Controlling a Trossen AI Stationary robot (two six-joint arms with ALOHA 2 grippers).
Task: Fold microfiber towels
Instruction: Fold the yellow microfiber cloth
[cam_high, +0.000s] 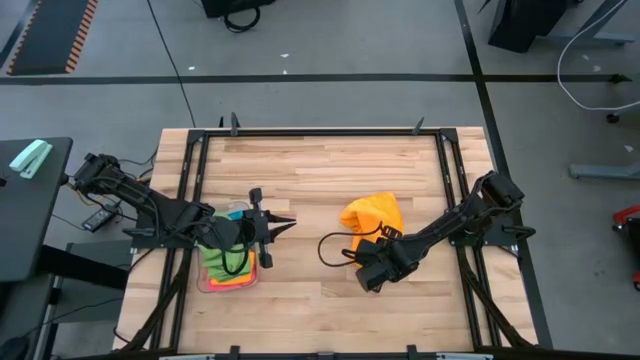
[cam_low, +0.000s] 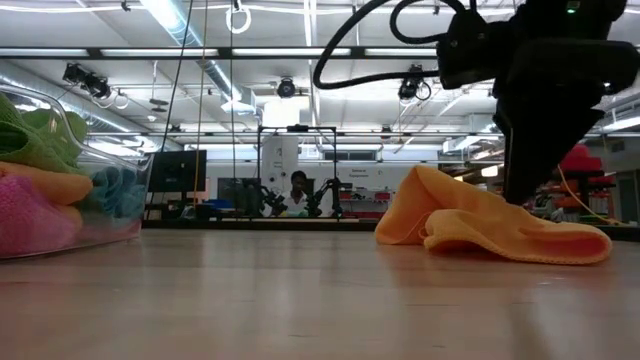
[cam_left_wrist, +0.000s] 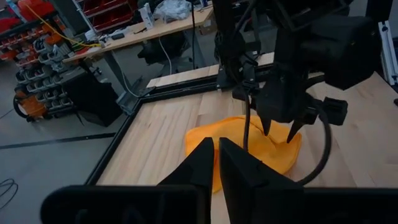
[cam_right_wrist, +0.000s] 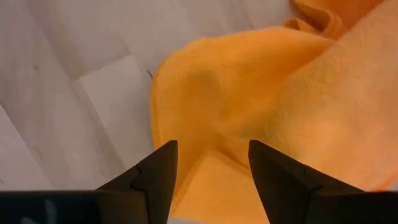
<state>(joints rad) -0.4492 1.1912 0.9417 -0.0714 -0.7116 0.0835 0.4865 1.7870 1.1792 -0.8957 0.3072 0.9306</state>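
At frame centre, right claw (cam_high: 368, 280) hangs spread over the crumpled orange towel (cam_high: 373, 217); left claw (cam_high: 283, 223) pressed together. Step: grasping an edge; next, closing on it.

We note a grey floor (cam_high: 330, 40) crossed by a dark tape line (cam_high: 300, 78) beyond the table's far edge. Ceiling strip lights (cam_low: 190, 30) run overhead; red shelving (cam_left_wrist: 37, 56) stands beside a cluttered workbench (cam_left_wrist: 155, 28).
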